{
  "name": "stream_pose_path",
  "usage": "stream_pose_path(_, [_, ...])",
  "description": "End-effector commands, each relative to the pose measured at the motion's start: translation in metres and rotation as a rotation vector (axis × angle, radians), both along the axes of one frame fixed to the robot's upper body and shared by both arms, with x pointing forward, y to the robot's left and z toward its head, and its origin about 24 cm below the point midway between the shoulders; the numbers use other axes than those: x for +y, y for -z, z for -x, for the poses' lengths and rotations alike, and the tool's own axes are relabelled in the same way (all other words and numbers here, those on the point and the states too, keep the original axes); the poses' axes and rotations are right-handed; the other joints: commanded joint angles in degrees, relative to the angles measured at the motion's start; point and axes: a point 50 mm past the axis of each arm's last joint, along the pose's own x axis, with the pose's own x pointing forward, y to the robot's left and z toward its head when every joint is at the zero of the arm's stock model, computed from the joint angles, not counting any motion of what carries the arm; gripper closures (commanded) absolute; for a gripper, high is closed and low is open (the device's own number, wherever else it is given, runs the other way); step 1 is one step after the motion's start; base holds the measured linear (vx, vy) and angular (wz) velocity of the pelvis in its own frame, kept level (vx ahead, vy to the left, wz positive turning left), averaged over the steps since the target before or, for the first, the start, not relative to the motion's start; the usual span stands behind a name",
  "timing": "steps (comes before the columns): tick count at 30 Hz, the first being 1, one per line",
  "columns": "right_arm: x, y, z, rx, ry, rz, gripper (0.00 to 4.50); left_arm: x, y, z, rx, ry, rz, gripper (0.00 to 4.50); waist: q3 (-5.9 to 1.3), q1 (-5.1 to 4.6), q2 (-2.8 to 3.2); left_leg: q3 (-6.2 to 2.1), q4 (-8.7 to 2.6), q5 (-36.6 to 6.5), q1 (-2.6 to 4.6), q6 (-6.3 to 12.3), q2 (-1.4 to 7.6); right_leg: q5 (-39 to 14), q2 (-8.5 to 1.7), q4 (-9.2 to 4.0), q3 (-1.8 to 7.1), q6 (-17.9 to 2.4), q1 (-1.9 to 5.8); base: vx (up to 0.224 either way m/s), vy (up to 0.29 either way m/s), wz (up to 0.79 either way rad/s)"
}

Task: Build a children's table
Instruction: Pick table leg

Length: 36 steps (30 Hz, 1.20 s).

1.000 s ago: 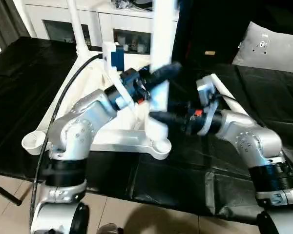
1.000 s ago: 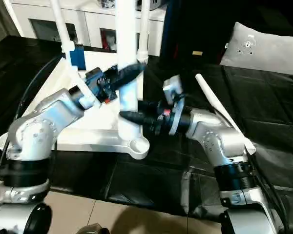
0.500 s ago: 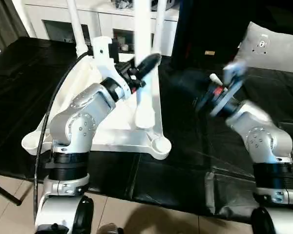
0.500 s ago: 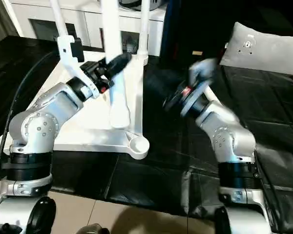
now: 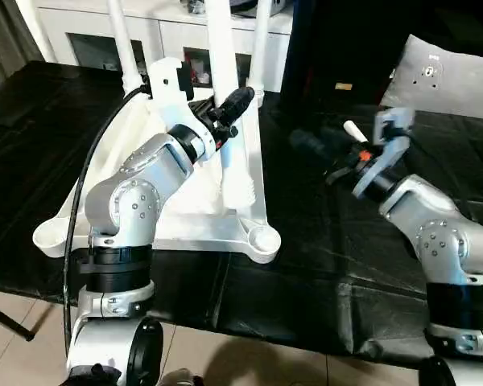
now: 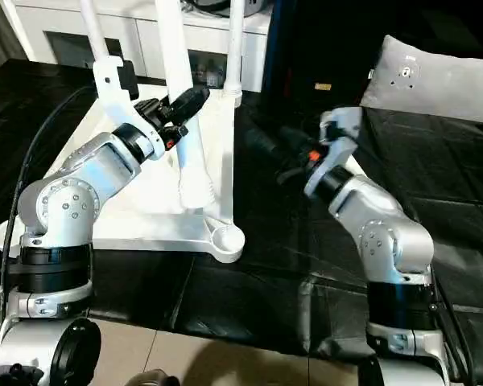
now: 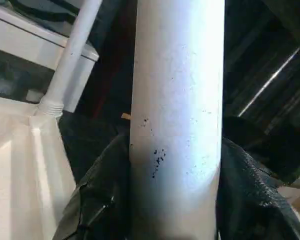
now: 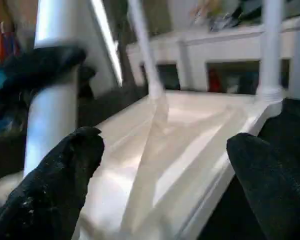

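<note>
The white tabletop [image 5: 185, 217] lies upside down on the black table, with two legs [image 5: 119, 40] [image 5: 259, 40] standing in its far corner sockets. My left gripper [image 5: 232, 104] is shut on a third leg [image 6: 189, 161] and holds it nearly upright. The leg's lower end is over the ribbed underside, just inward of the near right socket [image 5: 263, 237]. In the left wrist view this leg [image 7: 177, 100] stands between my black fingers [image 7: 97, 200]. My right gripper [image 5: 320, 157] is open to the right of the tabletop, with nothing between its fingers [image 8: 55, 185]. Another leg [image 5: 352, 129] lies behind the right arm.
A white cabinet [image 5: 88, 32] stands behind the table, with a dark panel [image 5: 338, 48] beside it. A pale cushion [image 5: 451, 72] rests at the back right. The table's front edge [image 5: 249, 322] drops to a tiled floor.
My right gripper let go of the upright leg, opened wide and drew back to the right. My left gripper carried the leg left, away from the near right socket.
</note>
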Motion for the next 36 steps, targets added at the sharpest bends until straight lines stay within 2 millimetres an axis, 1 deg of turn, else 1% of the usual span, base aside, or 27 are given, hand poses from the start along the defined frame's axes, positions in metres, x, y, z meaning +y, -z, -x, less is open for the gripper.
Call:
stream_pose_path(1, [0.011,0.001,0.005,-0.001,-0.045,0.057,0.04,-0.003,-0.004,0.0,-0.029,-0.013,-0.054,2.63,-3.84,0.05,-0.52,-1.42,-4.03,-4.5,1.11,0.74,3.87,-4.9,-4.81,-4.26,2.63,-10.8,2.56,0.0,0.0,0.0])
stream_pose_path(3, [0.029,0.0,0.007,0.001,-0.1,0.084,0.04,-0.01,-0.001,0.001,-0.083,-0.032,-0.195,2.63,-3.81,0.03,-0.41,-1.52,-4.14,-5.1,1.21,0.8,4.0,-5.9,-4.9,-4.45,2.69,-10.2,2.37,0.0,0.0,0.0])
stream_pose_path(4, [0.037,0.0,0.008,0.004,-0.121,0.097,0.04,-0.013,-0.002,0.002,-0.103,-0.043,-0.222,2.63,-3.79,-0.06,-0.31,-1.48,-4.18,-5.7,1.27,0.31,4.01,-6.5,-4.97,-4.35,2.73,-10.1,2.36,0.0,0.0,0.0])
stream_pose_path(5, [0.042,0.0,0.009,0.009,-0.136,0.108,0.04,-0.015,-0.002,0.002,-0.116,-0.054,-0.23,2.63,-3.73,-0.12,-0.34,-1.53,-4.26,-5.9,1.22,0.18,4.07,-6.7,-4.92,-4.49,2.74,-10.0,2.32,0.0,0.0,0.0])
stream_pose_path(6, [0.042,0.0,0.009,0.009,-0.136,0.108,0.04,-0.015,-0.002,0.002,-0.116,-0.054,-0.23,2.63,-3.79,-0.11,-0.3,-1.52,-4.23,-6.1,1.22,-0.41,4.09,-6.5,-5.01,-4.36,2.76,-10.2,2.36,0.0,0.0,0.0])
stream_pose_path(7, [0.054,0.002,0.009,0.025,-0.161,0.126,0.04,-0.02,-0.004,0.004,-0.14,-0.066,-0.241,2.63,-3.78,-0.1,-0.12,-1.56,-4.25,-6.2,1.24,-0.67,4.1,-6.3,-5.02,-4.34,2.76,-10.4,2.33,0.0,0.0,0.0])
stream_pose_path(9, [0.056,0.002,0.008,0.033,-0.159,0.134,0.04,-0.022,-0.005,0.004,-0.152,-0.073,-0.251,2.63,-3.8,-0.15,-0.19,-1.54,-4.28,-6.3,1.29,-1.08,4.12,-5.4,-4.98,-4.31,2.78,-10.7,2.31,0.0,0.0,0.0])
stream_pose_path(10, [0.066,0.004,0.005,0.065,-0.144,0.137,0.04,-0.028,-0.009,0.005,-0.188,-0.092,-0.267,2.63,-3.78,-0.14,-0.09,-1.59,-4.33,-6.3,1.29,-1.29,4.14,-5.0,-4.94,-4.23,2.81,-10.7,2.29,0.0,0.0,0.0])
stream_pose_path(11, [0.072,0.005,0.003,0.08,-0.135,0.14,0.04,-0.031,-0.011,0.005,-0.208,-0.108,-0.271,2.63,-3.77,-0.43,-0.15,-1.6,-4.39,-6.3,1.17,-1.57,4.06,-4.7,-4.89,-4.23,2.81,-10.8,2.3,0.0,0.0,0.0])
stream_pose_path(13, [0.078,0.009,0.0,0.094,-0.118,0.155,0.04,-0.035,-0.012,0.005,-0.214,-0.112,-0.268,2.63,-3.78,-0.43,-0.27,-1.56,-4.37,-6.5,1.16,-1.94,4.11,-4.9,-5.11,-4.25,2.87,-10.8,2.4,0.0,0.0,0.0])
stream_pose_path(15, [0.081,0.011,-0.004,0.107,-0.08,0.152,0.04,-0.038,-0.013,0.006,-0.224,-0.12,-0.27,2.63,-3.77,-0.42,-0.12,-1.51,-4.38,-6.6,1.19,-2.38,4.05,-4.5,-5.08,-4.22,2.89,-10.9,2.29,0.0,0.0,0.0])
stream_pose_path(16, [0.082,0.01,-0.008,0.103,-0.042,0.143,0.04,-0.042,-0.014,0.008,-0.231,-0.117,-0.268,2.63,-3.79,-0.48,-0.27,-1.5,-4.45,-6.5,1.24,-2.59,4.1,-4.4,-5.11,-4.14,2.89,-10.9,2.27,0.0,0.0,0.0])
stream_pose_path(17, [0.083,0.01,-0.009,0.099,-0.032,0.133,0.04,-0.043,-0.014,0.008,-0.236,-0.119,-0.268,2.63,-3.84,-0.47,-0.21,-1.49,-4.38,-6.2,1.23,-2.7,4.05,-4.1,-5.06,-4.1,2.87,-10.8,2.28,0.0,0.0,0.0])
stream_pose_path(19, [0.085,0.009,-0.011,0.101,-0.021,0.116,0.31,-0.044,-0.015,0.008,-0.241,-0.126,-0.267,2.63,-3.79,-0.45,-0.22,-1.46,-4.41,-6.3,1.25,-2.75,4.07,-3.3,-5.02,-4.11,2.91,-10.6,2.32,0.0,0.0,0.0])
stream_pose_path(20, [0.087,0.008,-0.011,0.106,-0.023,0.091,0.38,-0.045,-0.014,0.009,-0.238,-0.127,-0.26,2.63,-3.82,-0.51,-0.2,-1.44,-4.41,-6.2,1.21,-2.66,4.05,-2.8,-5.03,-4.06,2.93,-10.5,2.38,0.0,0.0,0.0])
stream_pose_path(22, [0.089,0.007,-0.012,0.101,-0.028,0.086,0.38,-0.047,-0.014,0.009,-0.238,-0.129,-0.256,2.63,-3.8,-0.54,-0.23,-1.47,-4.45,-6.8,1.22,-2.55,4.03,-3.2,-5.04,-4.11,2.89,-10.4,2.4,0.0,0.0,0.0])
stream_pose_path(23, [0.09,0.006,-0.012,0.097,-0.021,0.081,0.52,-0.048,-0.014,0.01,-0.244,-0.131,-0.259,2.63,-3.78,-0.59,-0.34,-1.45,-4.44,-6.7,1.24,-2.49,4.06,-3.2,-5.03,-4.12,2.89,-10.3,2.39,0.0,0.0,0.0])
stream_pose_path(25, [0.09,0.005,-0.013,0.096,-0.017,0.073,0.83,-0.048,-0.014,0.011,-0.251,-0.138,-0.267,2.63,-3.77,-0.6,-0.29,-1.46,-4.46,-6.5,1.2,-2.35,4.07,-3.2,-5.02,-4.1,2.9,-10.1,2.37,0.0,0.0,0.0])
stream_pose_path(26, [0.091,0.005,-0.013,0.095,-0.014,0.066,0.83,-0.049,-0.013,0.011,-0.254,-0.141,-0.27,2.63,-3.76,-0.63,-0.3,-1.47,-4.46,-6.7,1.21,-2.3,4.05,-3.5,-5.03,-4.15,2.91,-9.9,2.36,0.0,0.0,0.0])
stream_pose_path(28, [0.09,0.005,-0.014,0.099,-0.005,0.051,0.98,-0.048,-0.013,0.011,-0.253,-0.147,-0.269,2.63,-3.72,-0.63,-0.24,-1.46,-4.51,-7.0,1.27,-2.41,4.1,-4.0,-5.03,-4.22,2.92,-9.7,2.26,0.0,0.0,0.0])
stream_pose_path(29, [0.09,0.005,-0.014,0.101,0.003,0.038,1.12,-0.048,-0.013,0.011,-0.251,-0.152,-0.267,2.63,-3.74,-0.57,0.04,-1.53,-4.52,-7.0,1.28,-2.57,4.1,-3.9,-5.06,-4.17,2.92,-9.7,2.23,0.0,0.0,0.0])
stream_pose_path(32, [0.09,0.005,-0.015,0.101,0.012,0.012,1.35,-0.049,-0.011,0.012,-0.25,-0.151,-0.269,2.63,-3.8,-0.65,0.05,-1.54,-4.53,-7.0,1.31,-2.89,4.11,-2.8,-4.97,-4.08,2.89,-9.9,2.25,0.0,0.0,0.0])
stream_pose_path(33, [0.09,0.006,-0.015,0.1,0.016,0.009,1.56,-0.049,-0.01,0.012,-0.25,-0.149,-0.271,2.63,-3.81,-0.69,-0.05,-1.52,-4.53,-7.1,1.27,-2.84,4.1,-2.6,-4.97,-4.07,2.88,-10.0,2.29,0.0,0.0,0.0])
stream_pose_path(35, [0.089,0.006,-0.015,0.103,0.024,0.004,1.56,-0.05,-0.01,0.012,-0.251,-0.15,-0.278,2.63,-3.76,-0.69,-0.1,-1.47,-4.53,-7.1,1.25,-2.74,4.05,-2.6,-4.98,-4.12,2.92,-10.0,2.29,0.0,0.0,0.0])
stream_pose_path(36, [0.089,0.007,-0.016,0.106,0.028,-0.001,1.68,-0.05,-0.009,0.012,-0.252,-0.153,-0.282,2.63,-3.77,-0.69,-0.15,-1.48,-4.54,-7.1,1.28,-2.68,4.07,-2.9,-4.96,-4.14,2.91,-9.8,2.3,0.0,0.0,0.0])
